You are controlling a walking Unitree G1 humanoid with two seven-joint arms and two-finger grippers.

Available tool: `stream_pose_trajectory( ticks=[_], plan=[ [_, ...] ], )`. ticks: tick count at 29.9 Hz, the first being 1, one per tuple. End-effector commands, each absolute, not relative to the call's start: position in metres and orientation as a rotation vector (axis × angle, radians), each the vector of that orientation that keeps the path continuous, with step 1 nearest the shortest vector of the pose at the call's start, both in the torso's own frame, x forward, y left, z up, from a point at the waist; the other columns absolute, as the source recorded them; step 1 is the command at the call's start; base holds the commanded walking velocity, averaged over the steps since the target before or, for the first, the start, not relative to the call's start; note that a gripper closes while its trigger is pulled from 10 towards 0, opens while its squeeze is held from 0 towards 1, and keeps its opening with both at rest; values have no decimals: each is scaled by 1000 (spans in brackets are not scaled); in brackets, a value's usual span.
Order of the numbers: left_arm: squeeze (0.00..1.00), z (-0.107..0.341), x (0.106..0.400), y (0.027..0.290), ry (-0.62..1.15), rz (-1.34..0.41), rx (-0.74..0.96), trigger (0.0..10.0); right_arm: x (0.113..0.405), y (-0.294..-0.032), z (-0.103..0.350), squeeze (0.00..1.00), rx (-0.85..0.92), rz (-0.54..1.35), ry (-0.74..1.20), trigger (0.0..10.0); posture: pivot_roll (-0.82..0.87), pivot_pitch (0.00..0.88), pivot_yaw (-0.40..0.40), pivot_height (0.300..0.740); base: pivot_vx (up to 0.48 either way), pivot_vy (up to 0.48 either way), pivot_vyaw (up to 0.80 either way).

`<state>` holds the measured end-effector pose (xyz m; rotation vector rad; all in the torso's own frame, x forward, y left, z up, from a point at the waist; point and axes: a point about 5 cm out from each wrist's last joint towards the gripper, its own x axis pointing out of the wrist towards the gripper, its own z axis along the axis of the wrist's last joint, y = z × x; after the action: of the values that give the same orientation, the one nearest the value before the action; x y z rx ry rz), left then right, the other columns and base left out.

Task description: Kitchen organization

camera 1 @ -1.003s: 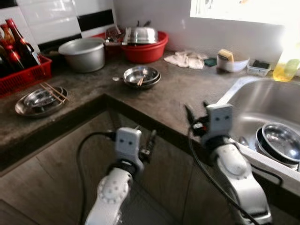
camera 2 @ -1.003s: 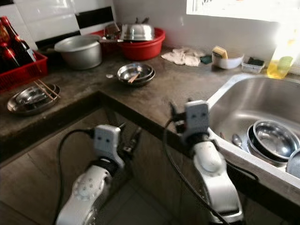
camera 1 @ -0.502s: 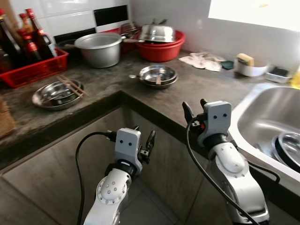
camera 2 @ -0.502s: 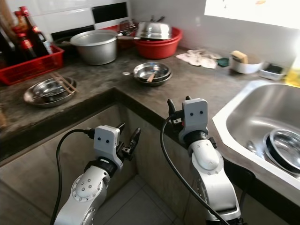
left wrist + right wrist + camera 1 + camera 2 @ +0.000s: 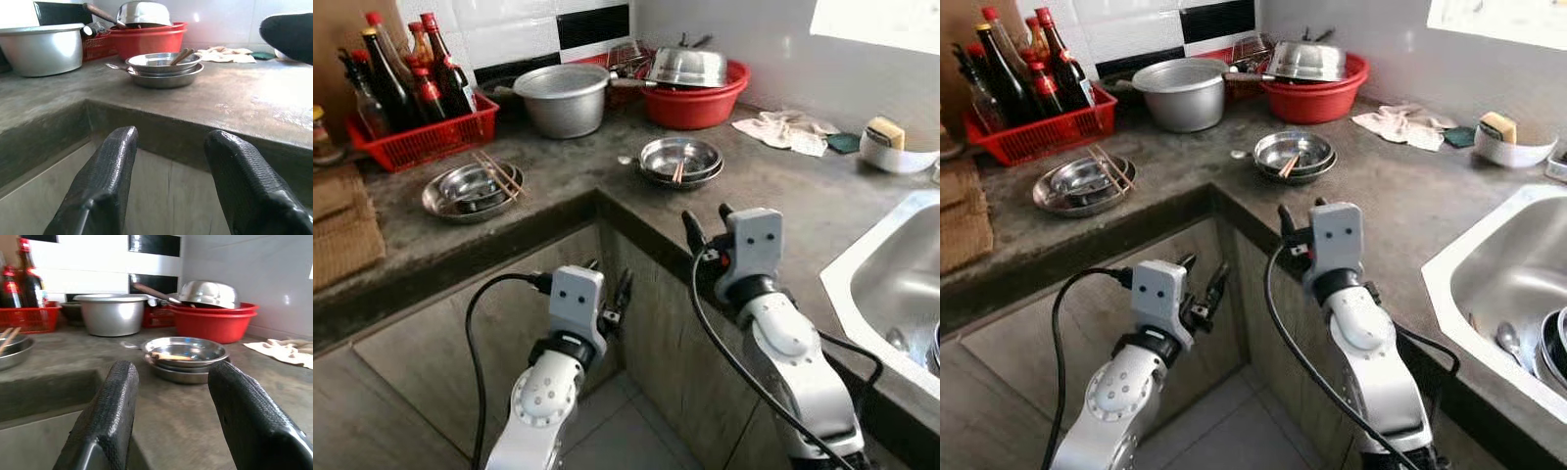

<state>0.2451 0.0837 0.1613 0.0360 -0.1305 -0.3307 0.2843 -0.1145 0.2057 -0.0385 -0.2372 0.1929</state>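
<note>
Hovering empty before the dark countertop (image 5: 783, 196), both grippers are being held with fingers spread: the left gripper (image 5: 611, 294) slightly higher than the counter edge, the right gripper (image 5: 705, 223) well above it. Stacked steel bowls (image 5: 680, 160) with chopsticks are being faced, beside an aluminium pot (image 5: 564, 98) and red basin (image 5: 697, 101).
</note>
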Motion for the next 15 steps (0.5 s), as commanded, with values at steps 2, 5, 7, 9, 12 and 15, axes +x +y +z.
stream_pose_trajectory(
  ticks=[2,5,7,9,12,15],
  plan=[
    [0,165,246,87,-139,-317,35,10000,287,-112,209,0,-30,198,-250,10000,62,29,-1,740,371,0,0],
    [0,164,246,87,-137,-315,26,10000,288,-112,208,0,-29,195,-250,10000,62,30,0,740,124,0,0],
    [0,164,246,87,-136,-315,29,10000,289,-113,209,0,-30,190,-253,10000,62,30,0,740,0,0,0],
    [0,163,247,87,-136,-316,30,10000,290,-114,209,0,-31,187,-255,10000,60,29,1,740,0,0,0],
    [0,163,247,86,-134,-317,32,10000,291,-115,211,0,-25,180,-260,10000,61,33,-1,740,0,0,0],
    [0,163,247,86,-134,-318,32,10000,294,-116,213,0,-11,177,-271,10000,60,34,-1,740,0,0,0]
  ],
)
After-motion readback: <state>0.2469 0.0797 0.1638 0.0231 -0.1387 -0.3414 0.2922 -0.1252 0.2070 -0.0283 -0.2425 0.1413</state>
